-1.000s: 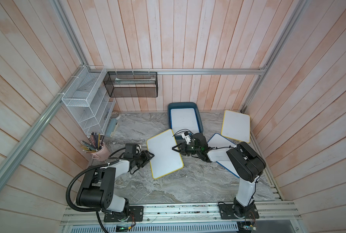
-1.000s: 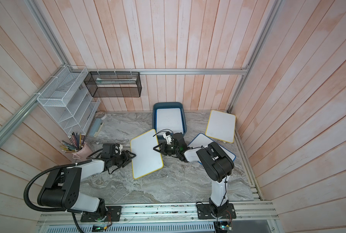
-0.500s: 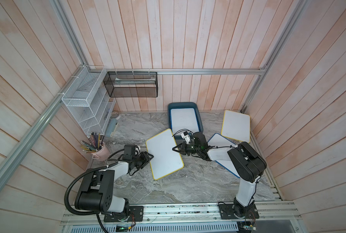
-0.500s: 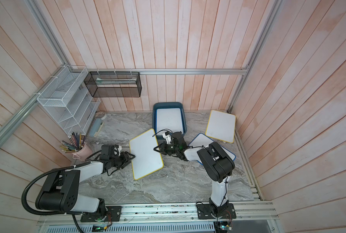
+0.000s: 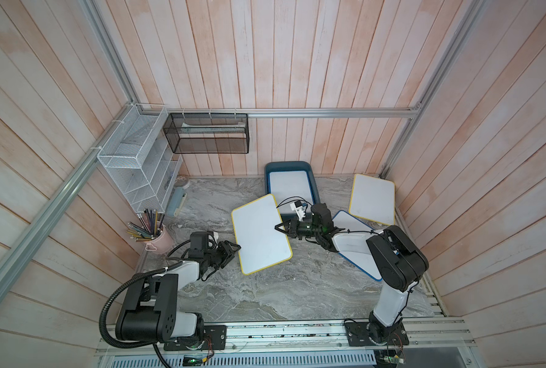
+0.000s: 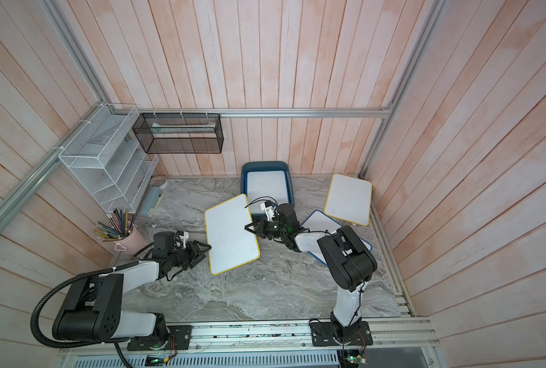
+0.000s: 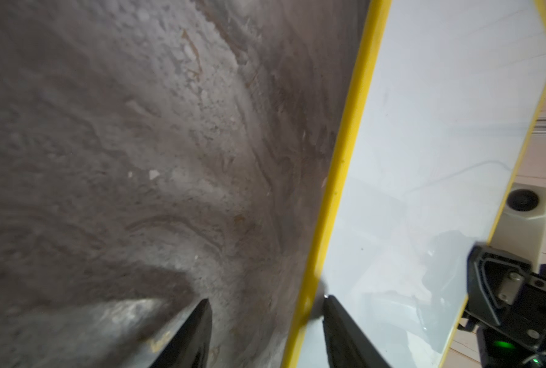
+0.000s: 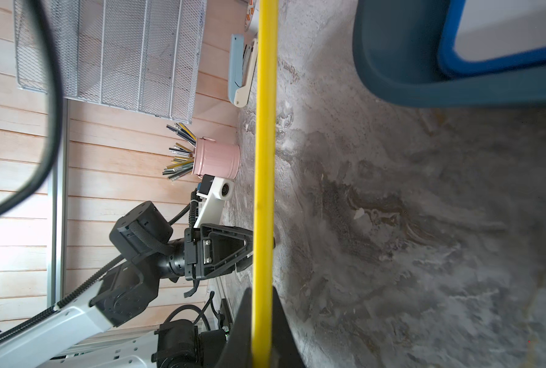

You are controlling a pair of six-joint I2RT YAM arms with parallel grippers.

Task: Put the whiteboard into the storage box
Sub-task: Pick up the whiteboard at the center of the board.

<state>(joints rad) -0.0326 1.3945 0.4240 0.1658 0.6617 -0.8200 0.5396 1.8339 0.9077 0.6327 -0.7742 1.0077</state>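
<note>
Left gripper [image 5: 236, 247]: jaws are held apart astride the left edge of the yellow-framed whiteboard [image 5: 260, 234], and no clamping is seen (in the left wrist view one finger is over the white face, the other on the table side of the frame).
Pink cup [image 5: 160, 239]: pencils are stood in it, by the left wall.
Roll [image 8: 249, 16]: orange print is carried on it, too blurred to be read.
Yellow-framed whiteboard: it is spanned between the two grippers, in front of the storage box [image 5: 287, 164] and outside it; its face is shown blank.
Right gripper [image 5: 278, 228]: its fingers are closed on the yellow frame at the board's right edge.
Storage box: it is set against the back wall, with a blue-framed board [image 5: 289, 188] laid inside.
Table boards: a second blue-framed board [image 5: 345, 221] is partly covered by the right arm; another yellow-framed board [image 5: 372, 199] is placed just beside it, by the right wall.
</note>
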